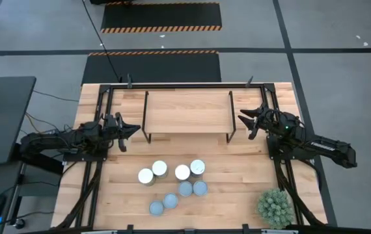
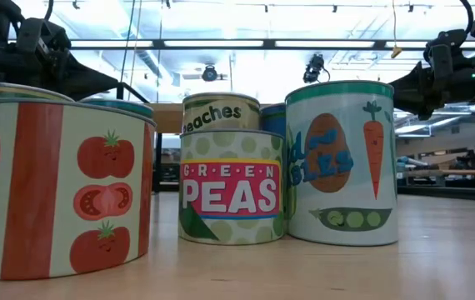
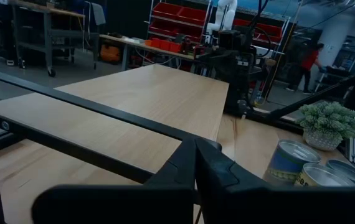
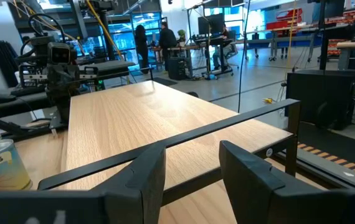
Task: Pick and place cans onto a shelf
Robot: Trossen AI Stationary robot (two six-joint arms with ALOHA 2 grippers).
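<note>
Several small cans (image 1: 172, 185) stand upright in a cluster on the table's near middle, some with whitish tops, some with blue-grey ones. In the low view they fill the front, among them a green peas can (image 2: 231, 186). The shelf (image 1: 187, 112), a light-wood board on thin black legs, stands at the far middle with nothing on it. My left gripper (image 1: 133, 130) hovers shut and level off the shelf's left end, its fingers together (image 3: 196, 155). My right gripper (image 1: 243, 117) hovers open off the shelf's right end, with nothing in its gap (image 4: 193, 168).
A green spiky potted plant (image 1: 275, 207) stands at the table's near right corner. Black frame rails (image 1: 101, 110) run along the table's left, right and far sides. Bare wood lies between the shelf and the cans. People stand in the room beyond the table.
</note>
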